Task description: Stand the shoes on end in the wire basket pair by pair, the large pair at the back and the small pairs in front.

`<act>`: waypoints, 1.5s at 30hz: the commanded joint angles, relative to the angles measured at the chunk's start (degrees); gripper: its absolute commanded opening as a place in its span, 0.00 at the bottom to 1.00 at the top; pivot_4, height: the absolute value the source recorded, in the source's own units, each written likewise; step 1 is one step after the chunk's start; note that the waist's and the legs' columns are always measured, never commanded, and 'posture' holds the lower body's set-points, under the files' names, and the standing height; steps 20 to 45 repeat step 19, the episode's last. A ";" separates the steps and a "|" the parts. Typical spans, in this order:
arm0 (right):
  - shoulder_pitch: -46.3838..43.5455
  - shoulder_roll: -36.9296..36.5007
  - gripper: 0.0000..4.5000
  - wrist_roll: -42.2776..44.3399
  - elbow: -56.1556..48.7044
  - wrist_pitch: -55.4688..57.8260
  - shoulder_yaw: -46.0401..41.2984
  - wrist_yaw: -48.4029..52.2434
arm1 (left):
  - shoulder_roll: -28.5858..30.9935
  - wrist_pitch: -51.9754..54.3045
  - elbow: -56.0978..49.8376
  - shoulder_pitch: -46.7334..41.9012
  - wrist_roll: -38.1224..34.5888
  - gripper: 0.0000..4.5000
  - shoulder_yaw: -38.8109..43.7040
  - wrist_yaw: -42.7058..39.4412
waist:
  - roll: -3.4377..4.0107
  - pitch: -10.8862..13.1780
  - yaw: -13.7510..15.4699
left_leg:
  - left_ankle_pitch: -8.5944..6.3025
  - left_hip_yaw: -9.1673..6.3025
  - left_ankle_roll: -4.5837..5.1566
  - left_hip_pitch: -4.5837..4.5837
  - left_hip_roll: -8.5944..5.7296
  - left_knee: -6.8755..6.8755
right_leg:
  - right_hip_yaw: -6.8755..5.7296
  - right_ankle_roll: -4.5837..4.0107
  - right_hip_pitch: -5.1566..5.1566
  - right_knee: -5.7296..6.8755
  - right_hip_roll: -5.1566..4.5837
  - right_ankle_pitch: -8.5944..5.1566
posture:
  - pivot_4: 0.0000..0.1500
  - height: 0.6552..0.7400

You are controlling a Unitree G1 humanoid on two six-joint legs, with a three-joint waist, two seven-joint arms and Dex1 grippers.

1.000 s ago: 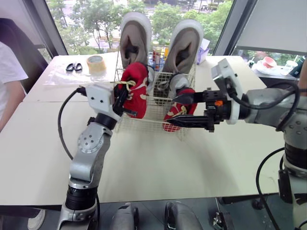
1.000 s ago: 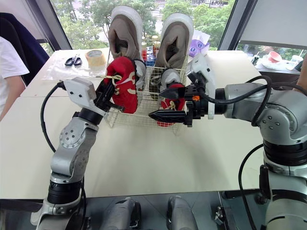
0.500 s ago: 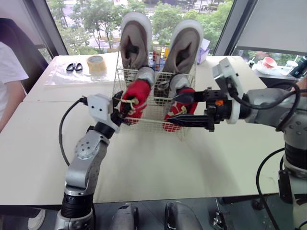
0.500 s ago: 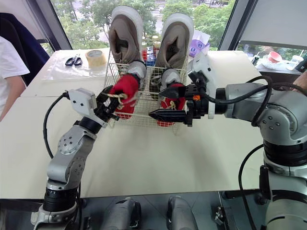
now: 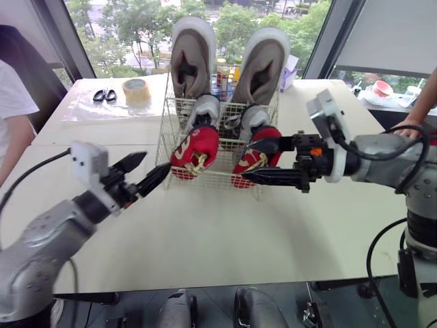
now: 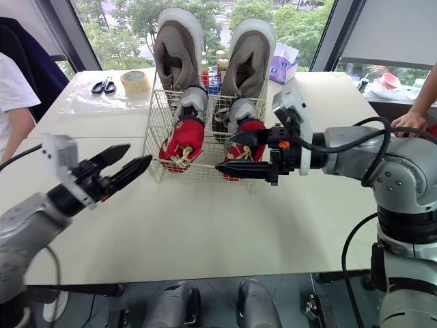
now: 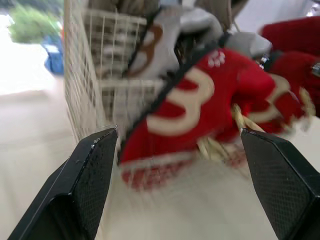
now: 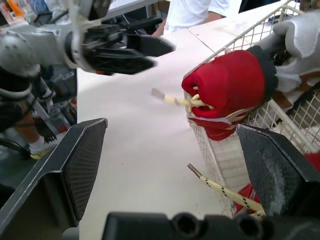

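Note:
A wire basket stands mid-table. Two large grey-brown shoes stand on end at its back, two small grey-white shoes in front of them. The left red shoe lies tilted at the basket's front left, toe inside the rim, laces hanging; the left wrist view has it close up. My left gripper hangs open to the basket's left, apart from it, holding nothing. My right gripper is open beside the right red shoe at the front right.
Scissors and a tape roll lie at the table's far left. Bottles and a purple pack sit behind the basket. A person in white stands at the left; a person's hand rests at the right.
My left gripper opened and let go of the left red shoe, which dropped into the basket's front left. The left arm then drew back toward the near left. The right arm barely moved.

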 commanded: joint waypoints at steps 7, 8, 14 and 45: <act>19.84 -6.61 1.00 14.48 -8.09 5.64 -9.66 -2.60 | 9.78 2.59 0.94 13.89 0.59 0.89 3.05 -10.55 | 0.05 0.03 0.00 | -0.10 0.10 0.10 -0.02 -0.06 -0.04 | 0.04 -0.06 0.06 -0.30 -0.18 -0.03 | 1.00 1.00; 21.98 -6.35 1.00 13.80 -9.12 5.03 -9.63 -3.52 | 9.41 2.47 1.19 14.21 1.14 0.89 1.82 -10.85 | 0.12 0.02 0.01 | -0.10 0.10 0.09 -0.02 -0.06 -0.04 | 0.05 -0.07 0.03 -0.30 -0.20 -0.03 | 1.00 1.00; 25.56 -3.81 1.00 15.52 -11.11 2.06 -8.89 -10.01 | 7.31 1.52 2.19 14.21 2.52 0.89 -2.66 -12.29 | 0.45 0.11 -0.06 | -0.20 0.10 -0.08 -0.01 0.03 -0.07 | 0.06 -0.12 -0.04 -0.31 -0.15 -0.02 | 1.00 1.00; 27.30 -3.95 1.00 15.27 -12.53 0.85 -7.28 -11.80 | 7.58 1.93 3.19 13.58 2.10 0.89 -2.93 -13.09 | 0.46 0.12 0.01 | -0.13 0.10 0.05 -0.06 0.03 -0.13 | 0.06 -0.12 -0.08 -0.34 -0.15 -0.03 | 1.00 1.00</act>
